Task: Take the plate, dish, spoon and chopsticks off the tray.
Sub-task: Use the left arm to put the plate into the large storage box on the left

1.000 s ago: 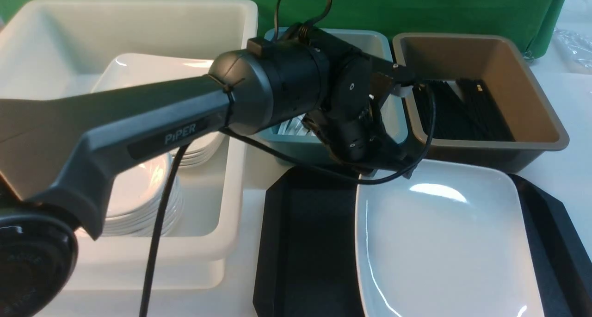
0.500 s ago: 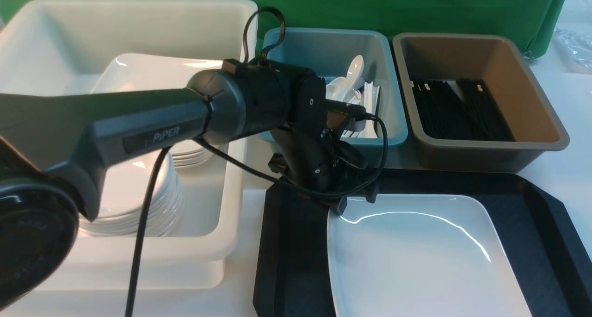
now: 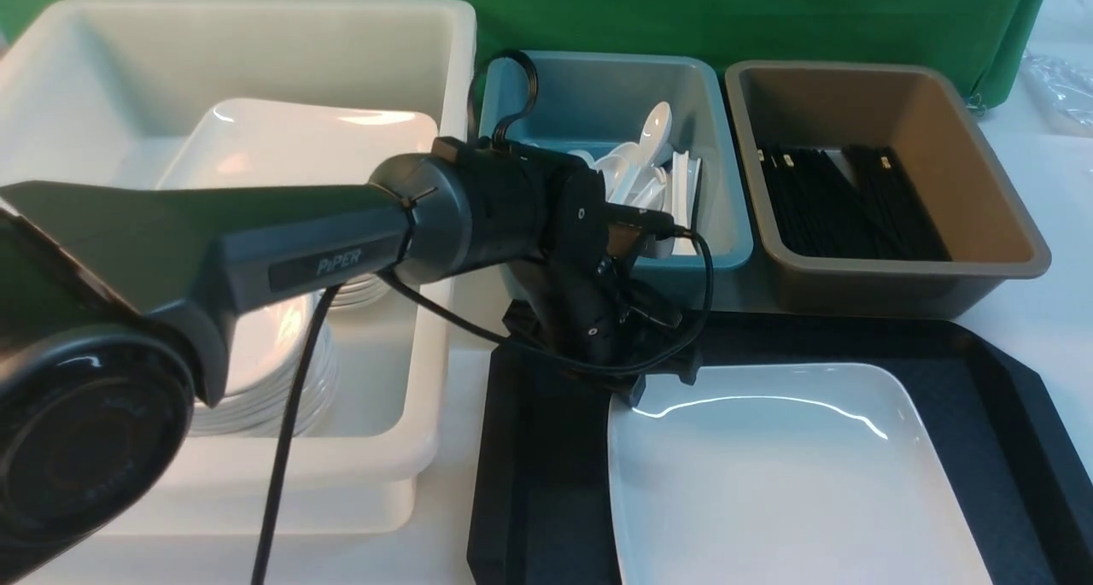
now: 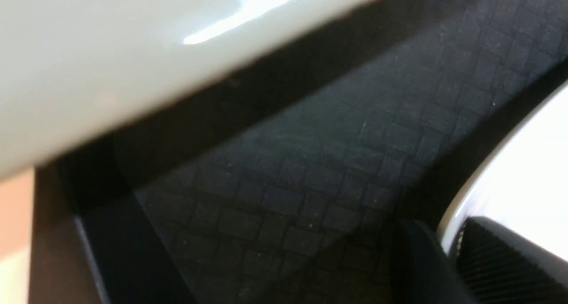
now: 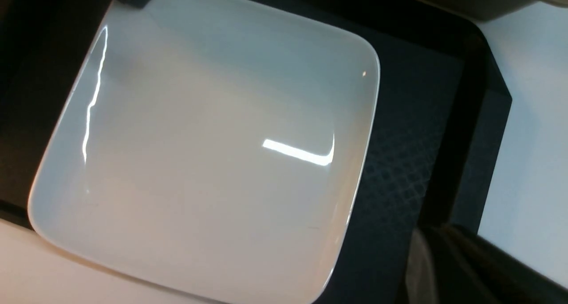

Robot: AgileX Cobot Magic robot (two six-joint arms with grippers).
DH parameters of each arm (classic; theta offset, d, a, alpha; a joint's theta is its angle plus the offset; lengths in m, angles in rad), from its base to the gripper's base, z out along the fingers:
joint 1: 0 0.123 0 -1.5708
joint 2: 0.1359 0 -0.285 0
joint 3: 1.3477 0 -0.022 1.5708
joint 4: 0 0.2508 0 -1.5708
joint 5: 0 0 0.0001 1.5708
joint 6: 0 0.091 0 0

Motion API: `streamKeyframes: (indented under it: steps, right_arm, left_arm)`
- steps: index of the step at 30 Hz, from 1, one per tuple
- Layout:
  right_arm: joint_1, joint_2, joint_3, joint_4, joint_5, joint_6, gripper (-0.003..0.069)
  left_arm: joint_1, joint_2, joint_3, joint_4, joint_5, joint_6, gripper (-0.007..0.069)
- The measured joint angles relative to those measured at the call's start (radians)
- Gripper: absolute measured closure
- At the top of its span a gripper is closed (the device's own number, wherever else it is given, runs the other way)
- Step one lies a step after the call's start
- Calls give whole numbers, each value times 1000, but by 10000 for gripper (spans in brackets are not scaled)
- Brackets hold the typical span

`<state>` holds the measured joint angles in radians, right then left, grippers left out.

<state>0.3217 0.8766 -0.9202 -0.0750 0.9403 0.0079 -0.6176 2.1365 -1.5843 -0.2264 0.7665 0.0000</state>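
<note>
The large white square plate [image 3: 794, 482] lies on the black tray [image 3: 538, 465], toward its right side. My left gripper [image 3: 636, 389] is at the plate's far left corner, opening at its rim. In the left wrist view one ribbed finger lies on top of the plate [image 4: 532, 162] and the other under it, my gripper [image 4: 448, 255] low over the tray [image 4: 310, 162]. The right wrist view looks down on the plate [image 5: 199, 162] and tray [image 5: 408, 140]. My right gripper [image 5: 443, 268] hovers over the tray's edge, shut and empty. No spoon, chopsticks or small dish shows on the tray.
A white bin [image 3: 427, 448] on the left holds stacked plates [image 3: 299, 149] and dishes [image 3: 256, 371]. A teal bin [image 3: 726, 226] behind the tray holds white spoons [image 3: 649, 158]. A brown bin [image 3: 982, 269] beside it holds black chopsticks [image 3: 845, 201].
My left gripper came down and to the left with the plate's corner. The plate went from raised and tilted to low on the tray. Little moved in the last half second.
</note>
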Motion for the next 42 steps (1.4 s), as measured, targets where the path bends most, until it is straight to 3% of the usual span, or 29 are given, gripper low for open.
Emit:
streamKeyframes:
  steps: [8,12,18,27,37,41,42]
  right_arm:
    - [0,0,0,23,0,0,624]
    - [0,0,0,24,-2,0,624]
    - [0,0,0,25,-6,0,622]
    - [0,0,0,25,-6,0,622]
    - [0,0,0,25,-6,0,622]
    - [0,0,0,25,-6,0,622]
    - [0,0,0,25,-6,0,622]
  left_arm:
    - [13,13,0,-21,7,-49,212]
    - [27,14,0,-66,9,-47,165]
    - [30,23,0,-165,14,28,203]
    - [37,31,0,-219,13,61,299]
    - [40,42,0,-272,-2,118,319]
    - [40,46,0,-275,-2,150,418]
    - [40,47,0,-288,-6,151,480]
